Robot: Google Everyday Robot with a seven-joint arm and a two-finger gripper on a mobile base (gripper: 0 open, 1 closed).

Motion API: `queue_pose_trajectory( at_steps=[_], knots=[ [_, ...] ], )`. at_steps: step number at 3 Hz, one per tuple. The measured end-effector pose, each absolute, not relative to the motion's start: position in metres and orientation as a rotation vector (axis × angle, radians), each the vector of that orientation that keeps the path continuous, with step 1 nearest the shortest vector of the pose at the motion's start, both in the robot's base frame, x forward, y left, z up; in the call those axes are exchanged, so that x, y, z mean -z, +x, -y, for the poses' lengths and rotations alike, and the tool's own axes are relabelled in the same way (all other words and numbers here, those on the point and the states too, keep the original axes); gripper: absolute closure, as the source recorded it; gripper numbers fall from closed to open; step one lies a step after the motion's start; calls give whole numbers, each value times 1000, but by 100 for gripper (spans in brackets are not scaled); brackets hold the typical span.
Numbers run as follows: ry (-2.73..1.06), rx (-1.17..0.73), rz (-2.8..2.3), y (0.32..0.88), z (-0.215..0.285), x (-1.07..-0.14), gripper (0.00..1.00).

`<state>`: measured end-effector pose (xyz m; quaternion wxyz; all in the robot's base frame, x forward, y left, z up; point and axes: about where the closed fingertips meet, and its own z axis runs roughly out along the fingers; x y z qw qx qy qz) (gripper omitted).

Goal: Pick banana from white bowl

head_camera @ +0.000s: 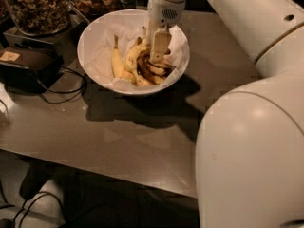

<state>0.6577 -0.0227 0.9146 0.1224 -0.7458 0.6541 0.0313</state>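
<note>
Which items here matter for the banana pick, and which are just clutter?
Job: banana; white bowl; gripper, down in the bowl at the bananas.
Clutter: other bananas; nut jars; black box; cables.

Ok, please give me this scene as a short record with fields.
gripper: the gripper is low inside the white bowl, above the browned bananas
banana: the banana lies in the bowl, just left of the gripper
bowl: on the table, lined with white paper
others: glass jar of nuts behind the bowl, black box to its left
</note>
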Motion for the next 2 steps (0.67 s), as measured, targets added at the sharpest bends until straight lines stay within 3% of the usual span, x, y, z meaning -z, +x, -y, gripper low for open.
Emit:
queue_pose_trajectory(
  at_steps=[1, 2],
  knots=[
    [-2176, -89, -1908, 657, 22, -916, 87],
    [-2176, -88, -1909, 657, 22, -916, 100]
  ],
)
